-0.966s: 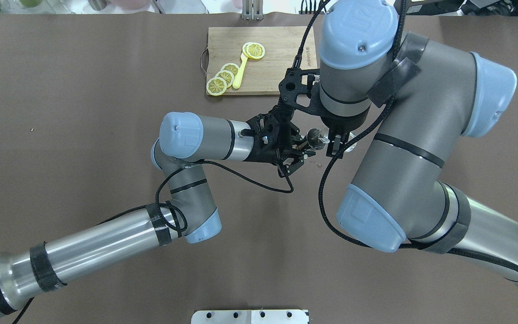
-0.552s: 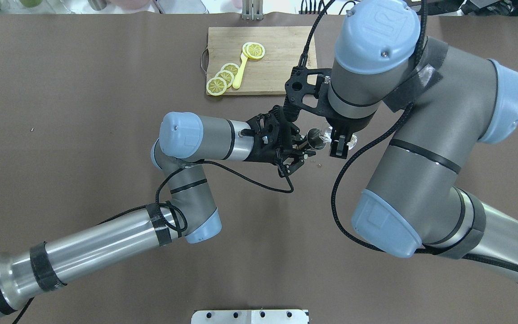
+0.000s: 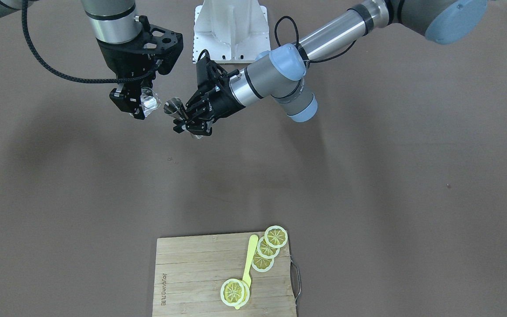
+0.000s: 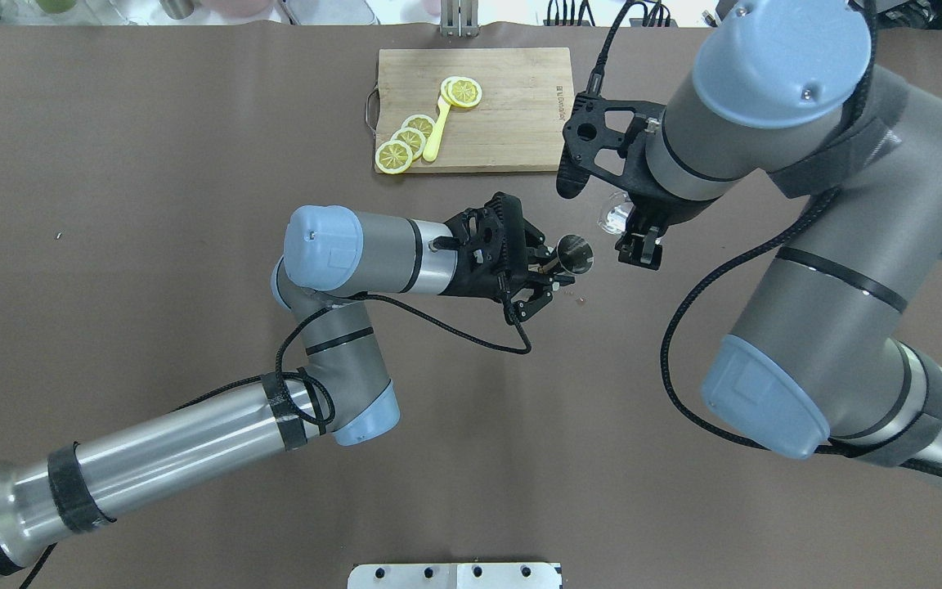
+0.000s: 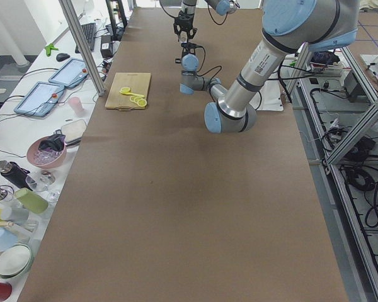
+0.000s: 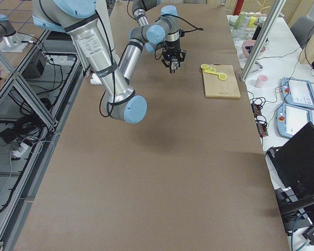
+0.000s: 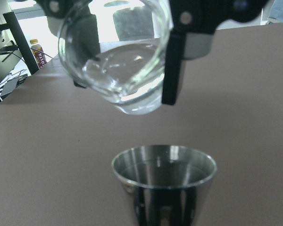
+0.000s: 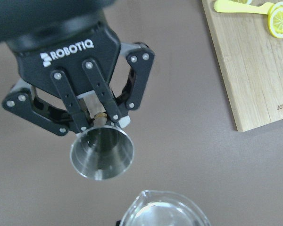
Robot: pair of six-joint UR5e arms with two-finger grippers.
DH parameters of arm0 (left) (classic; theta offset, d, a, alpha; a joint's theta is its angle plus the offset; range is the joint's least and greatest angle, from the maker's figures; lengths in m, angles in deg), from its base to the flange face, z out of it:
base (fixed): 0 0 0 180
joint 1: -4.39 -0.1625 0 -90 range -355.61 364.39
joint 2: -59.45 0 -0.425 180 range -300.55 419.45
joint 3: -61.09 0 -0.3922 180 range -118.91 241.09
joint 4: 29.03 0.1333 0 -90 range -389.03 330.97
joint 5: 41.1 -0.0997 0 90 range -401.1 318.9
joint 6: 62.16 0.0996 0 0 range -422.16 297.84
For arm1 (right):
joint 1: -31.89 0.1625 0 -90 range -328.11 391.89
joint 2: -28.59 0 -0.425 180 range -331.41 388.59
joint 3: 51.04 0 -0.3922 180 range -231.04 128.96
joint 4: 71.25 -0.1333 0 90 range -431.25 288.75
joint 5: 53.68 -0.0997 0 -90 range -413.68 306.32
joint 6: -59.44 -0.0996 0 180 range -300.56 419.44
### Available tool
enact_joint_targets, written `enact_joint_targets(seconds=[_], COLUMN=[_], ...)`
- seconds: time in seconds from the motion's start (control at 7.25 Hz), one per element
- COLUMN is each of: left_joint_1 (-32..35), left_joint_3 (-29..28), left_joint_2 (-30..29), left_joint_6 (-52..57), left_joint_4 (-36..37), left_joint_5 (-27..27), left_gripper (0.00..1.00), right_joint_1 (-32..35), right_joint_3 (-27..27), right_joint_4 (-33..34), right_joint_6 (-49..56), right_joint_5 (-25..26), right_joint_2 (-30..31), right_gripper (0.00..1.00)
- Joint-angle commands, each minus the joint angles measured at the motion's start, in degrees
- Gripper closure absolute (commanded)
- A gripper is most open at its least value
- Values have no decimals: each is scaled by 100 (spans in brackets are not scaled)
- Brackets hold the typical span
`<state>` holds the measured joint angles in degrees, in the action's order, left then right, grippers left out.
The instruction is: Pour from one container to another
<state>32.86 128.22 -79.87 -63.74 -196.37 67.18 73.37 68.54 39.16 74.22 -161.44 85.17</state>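
My left gripper (image 4: 549, 268) is shut on the stem of a steel jigger (image 4: 576, 254), holding it above the brown table with its mouth turned toward the right arm. The jigger (image 7: 164, 175) fills the bottom of the left wrist view. A clear glass cup (image 7: 115, 61) hangs tilted just above and behind it. My right gripper (image 4: 639, 238) is shut on that glass cup (image 4: 614, 215), a short way right of the jigger. In the front-facing view the glass (image 3: 150, 103) sits left of the jigger (image 3: 173, 106), and the two are apart. Clear liquid seems to lie in the glass.
A wooden cutting board (image 4: 512, 123) with lemon slices (image 4: 405, 141) and a yellow utensil (image 4: 437, 131) lies at the far middle of the table. A few small specks (image 4: 577, 298) mark the table below the jigger. The white robot base plate (image 4: 455, 575) is at the near edge.
The right arm has moved slightly to the right and toward the far side, keeping the glass close to the jigger's mouth. The left arm and jigger have barely moved.
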Motion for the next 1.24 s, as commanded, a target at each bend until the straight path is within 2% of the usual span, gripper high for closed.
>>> enact_joint_targets(seconds=[0.0, 0.28, 0.83, 1.1], left_joint_1=[9, 27, 123, 254], left_joint_3=[334, 782, 1643, 2040], left_joint_2=[307, 756, 1651, 2205], left_joint_6=[-9, -122, -202, -220], left_joint_4=[-1, -1, -53, -228], left_joint_5=[0, 0, 0, 0], left_gripper=[100, 100, 100, 100], right_joint_1=[184, 351, 651, 773], right_joint_3=[302, 233, -443, -828], right_joint_4=[-483, -1534, -2697, -4090], right_joint_6=[-264, -668, -1722, -2564], right_joint_5=[-69, -298, -667, -659], right_joint_2=[562, 1255, 1407, 1959], right_gripper=[100, 100, 100, 100])
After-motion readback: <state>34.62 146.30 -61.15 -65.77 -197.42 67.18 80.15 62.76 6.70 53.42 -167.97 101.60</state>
